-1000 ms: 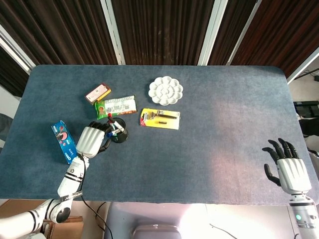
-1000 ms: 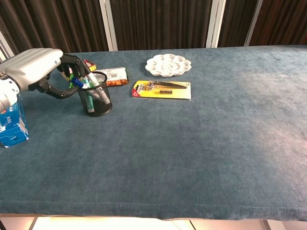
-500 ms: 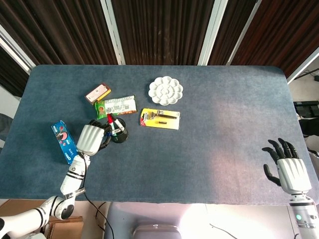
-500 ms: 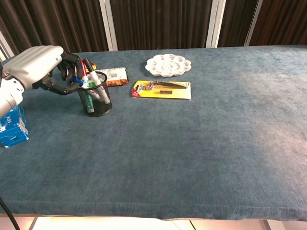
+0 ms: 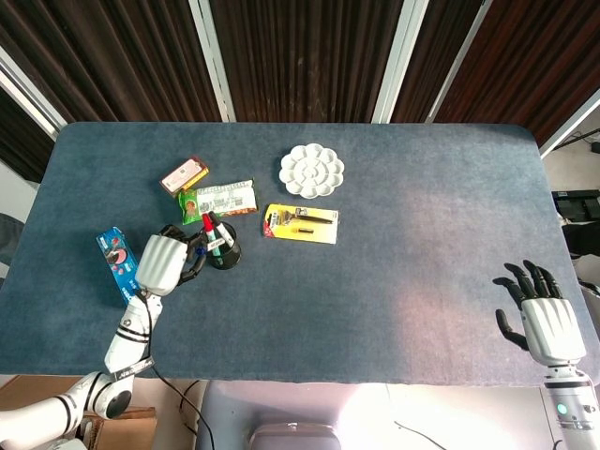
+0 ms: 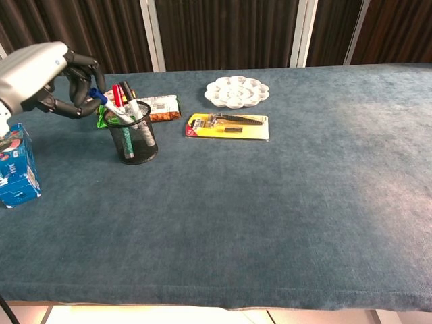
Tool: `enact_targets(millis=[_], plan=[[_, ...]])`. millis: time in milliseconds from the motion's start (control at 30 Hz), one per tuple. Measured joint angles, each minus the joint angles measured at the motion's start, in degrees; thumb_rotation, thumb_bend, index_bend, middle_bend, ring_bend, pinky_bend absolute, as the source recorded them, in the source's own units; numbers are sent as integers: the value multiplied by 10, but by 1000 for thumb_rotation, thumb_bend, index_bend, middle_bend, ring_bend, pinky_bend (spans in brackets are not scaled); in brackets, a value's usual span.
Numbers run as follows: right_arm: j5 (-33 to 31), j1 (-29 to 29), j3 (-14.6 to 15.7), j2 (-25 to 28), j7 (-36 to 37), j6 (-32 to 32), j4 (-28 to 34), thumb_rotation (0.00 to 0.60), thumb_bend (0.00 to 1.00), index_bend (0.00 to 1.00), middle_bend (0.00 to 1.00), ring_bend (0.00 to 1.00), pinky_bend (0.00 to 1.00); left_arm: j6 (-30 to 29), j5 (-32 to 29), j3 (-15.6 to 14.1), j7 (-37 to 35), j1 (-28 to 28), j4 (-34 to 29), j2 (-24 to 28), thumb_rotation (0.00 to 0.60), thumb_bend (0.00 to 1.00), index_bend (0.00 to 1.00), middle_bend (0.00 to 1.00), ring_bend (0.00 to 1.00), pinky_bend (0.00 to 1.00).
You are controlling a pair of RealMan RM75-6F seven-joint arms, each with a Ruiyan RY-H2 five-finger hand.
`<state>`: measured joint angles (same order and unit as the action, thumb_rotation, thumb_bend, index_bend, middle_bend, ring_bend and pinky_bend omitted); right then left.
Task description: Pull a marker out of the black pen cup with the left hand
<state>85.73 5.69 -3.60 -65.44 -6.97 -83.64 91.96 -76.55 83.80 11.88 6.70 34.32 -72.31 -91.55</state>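
Note:
The black mesh pen cup (image 6: 138, 143) (image 5: 224, 253) stands at the left of the table and holds several markers. Among them are a red-capped one (image 6: 117, 94) and a dark-capped one (image 6: 127, 90). My left hand (image 6: 42, 75) (image 5: 160, 262) hovers up and to the left of the cup. Its curled fingers pinch the blue cap end of a white marker (image 6: 111, 108). That marker slants, with its lower end still inside the cup. My right hand (image 5: 547, 322) hovers at the table's near right corner, fingers spread and holding nothing; the chest view does not show it.
A blue box (image 6: 15, 165) (image 5: 114, 262) lies just left of my left hand. Behind the cup are a green snack pack (image 5: 218, 199) and a small red packet (image 5: 184, 175). A yellow razor card (image 6: 228, 125) and a white palette (image 6: 237, 91) lie to the right.
My left hand has risen and drawn back to the left, pulling the blue-capped marker partway out of the cup. The right hand has not moved.

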Motion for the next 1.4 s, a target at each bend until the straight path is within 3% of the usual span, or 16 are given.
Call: enact_targets(millis=[233,433,567,867,933,1000,1067,1167,1267,1400], plan=[[1,0,0,-1,0,0,0,600,573,420,261,112,228,-89,49,-6,8,-32,-81,37,600,665,669,740,626,417],[1,1,0,-1,0,1,0,600,573,420,261,112,229,-65,71,-8,6,-7,-85,8,600,653,660,729,617,385],[1,2,0,0,1,2,-1,600,573,420,261,112,228,-36,70,1,8,27,-44,-44,600,650,656,726,584,331],[0,0,0,0,3,0,-2,600,574,420,261,112,229,0,35,57,9,107,140,-190,600,646,621,714,541,326],[0,0,0,0,2,0,-2,600,574,420,261,112,229,14,16,69,16,125,181,-223,600,581,525,643,465,295],[0,1,-1,0,1,0,-1,600,574,420,261,112,229,32,-3,75,37,135,203,-244,600,458,366,508,332,238],[-1,1,-1,0,0,0,0,600,574,420,261,112,229,51,-19,80,66,140,205,-249,600,364,189,327,168,161],[-1,0,-1,0,1,0,0,600,573,420,261,112,230,83,-58,86,114,142,179,-247,600,316,29,132,14,74],[-1,0,-1,0,2,0,0,600,574,420,261,112,230,92,-75,88,129,136,127,-233,600,306,0,70,0,33],[-2,0,-1,1,3,0,0,600,574,420,261,112,231,91,-84,79,145,113,25,-184,600,307,0,64,0,22]])
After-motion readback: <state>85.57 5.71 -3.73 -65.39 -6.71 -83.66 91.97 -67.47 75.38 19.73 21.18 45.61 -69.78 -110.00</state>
